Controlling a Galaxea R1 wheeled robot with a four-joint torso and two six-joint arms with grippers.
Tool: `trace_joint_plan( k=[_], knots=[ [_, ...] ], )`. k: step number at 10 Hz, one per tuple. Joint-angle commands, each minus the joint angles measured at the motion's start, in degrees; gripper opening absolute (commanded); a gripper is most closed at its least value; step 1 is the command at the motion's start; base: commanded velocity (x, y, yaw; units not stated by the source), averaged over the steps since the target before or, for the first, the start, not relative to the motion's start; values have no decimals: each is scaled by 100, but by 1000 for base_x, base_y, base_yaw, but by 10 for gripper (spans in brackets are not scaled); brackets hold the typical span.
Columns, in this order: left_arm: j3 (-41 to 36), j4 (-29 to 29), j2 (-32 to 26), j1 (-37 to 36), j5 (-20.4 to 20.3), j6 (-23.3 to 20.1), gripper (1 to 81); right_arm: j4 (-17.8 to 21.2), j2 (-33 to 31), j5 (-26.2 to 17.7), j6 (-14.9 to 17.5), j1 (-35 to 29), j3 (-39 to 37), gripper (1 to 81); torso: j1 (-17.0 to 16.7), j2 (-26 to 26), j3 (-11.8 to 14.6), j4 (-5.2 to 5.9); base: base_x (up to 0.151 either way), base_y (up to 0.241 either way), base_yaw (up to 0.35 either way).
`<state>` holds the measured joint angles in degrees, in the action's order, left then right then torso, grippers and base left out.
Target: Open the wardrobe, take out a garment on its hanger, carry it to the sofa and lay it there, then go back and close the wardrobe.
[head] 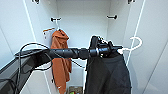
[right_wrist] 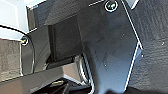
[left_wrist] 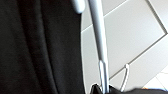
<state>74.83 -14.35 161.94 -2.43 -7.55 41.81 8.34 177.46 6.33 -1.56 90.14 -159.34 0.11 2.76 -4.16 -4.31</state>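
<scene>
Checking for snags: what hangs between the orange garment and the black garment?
Bare white wardrobe back between orange garment and black garment, crossed by the left arm, head view.

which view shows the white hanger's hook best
The head view: the hanger shows its whole curved hook, free of the rail, right of the left pincer, with the black garment hanging below. The left wrist view shows just a close stretch of the hanger beside black fabric. The right wrist view shows robot parts instead.

— What is hanging there at the back?
— A rust-orange hooded garment (head: 60, 60), drooping limp from its own hanger (head: 50, 30).
— And lying below it?
— A small box (head: 75, 89), contents unclear.
</scene>
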Motion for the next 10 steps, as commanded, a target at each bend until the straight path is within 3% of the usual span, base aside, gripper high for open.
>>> trace_joint_plan(
  k=[1,10],
  knots=[
    [-3,319,111,-940,-177,-112,10,36,11,-307,-11,-219,27,811,0,0,0,0,-119,0,0],
    [-187,327,-179,-869,-247,-112,10,54,11,-307,-11,-211,10,811,0,-2,0,0,-118,0,0]
  ],
)
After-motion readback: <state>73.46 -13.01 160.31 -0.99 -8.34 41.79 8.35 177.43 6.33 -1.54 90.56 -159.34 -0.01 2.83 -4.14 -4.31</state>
